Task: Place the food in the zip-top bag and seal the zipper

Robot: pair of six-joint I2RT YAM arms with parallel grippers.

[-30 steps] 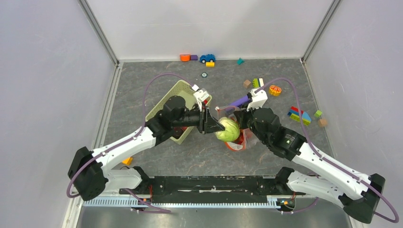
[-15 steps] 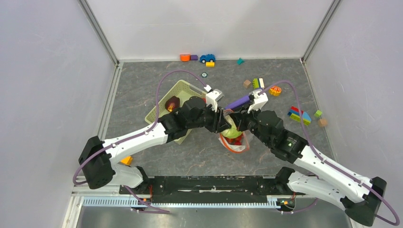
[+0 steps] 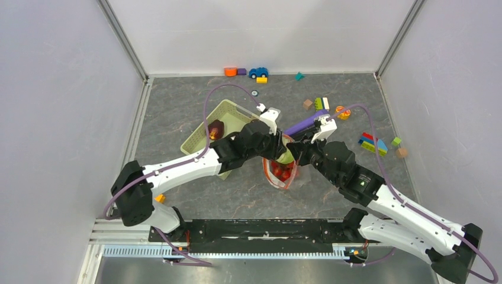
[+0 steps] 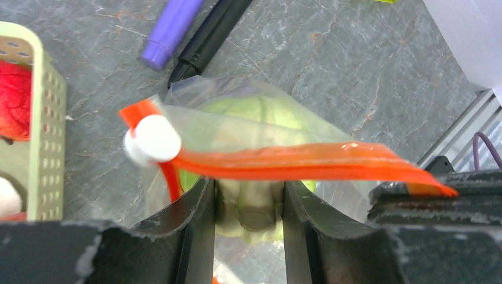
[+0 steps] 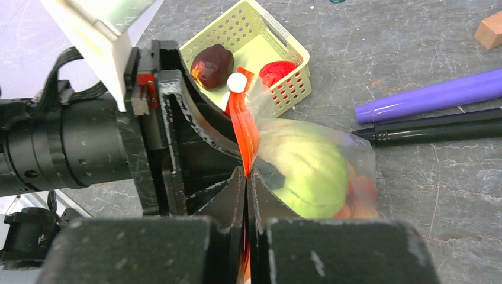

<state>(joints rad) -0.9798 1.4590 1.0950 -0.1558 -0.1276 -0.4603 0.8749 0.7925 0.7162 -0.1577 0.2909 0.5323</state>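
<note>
The clear zip-top bag [image 3: 283, 173] lies at the table's middle with red and peach pieces [image 5: 362, 190] inside. My left gripper [image 4: 249, 190] is shut on the green cabbage [image 4: 251, 210] by its pale stem and holds it in the bag's mouth; the cabbage shows through the plastic [image 5: 308, 165]. My right gripper [image 5: 247, 175] is shut on the orange-red zipper [image 5: 244, 127], holding the mouth up. The zipper [image 4: 284, 163] crosses the left wrist view, with its white slider [image 4: 152, 139] at the left end. In the top view both grippers meet over the bag.
The light-green basket [image 3: 228, 113] stands left of the bag with a dark purple piece [image 5: 212, 65] and a red apple [image 5: 277, 72] in it. A purple marker [image 5: 432, 94] and a black marker [image 5: 438, 127] lie beyond the bag. Building blocks [image 3: 373, 143] are scattered to the right.
My left gripper moved down with the cabbage at the bag's mouth. The bag's mouth shifted slightly left, and the right gripper stays shut on the zipper.
</note>
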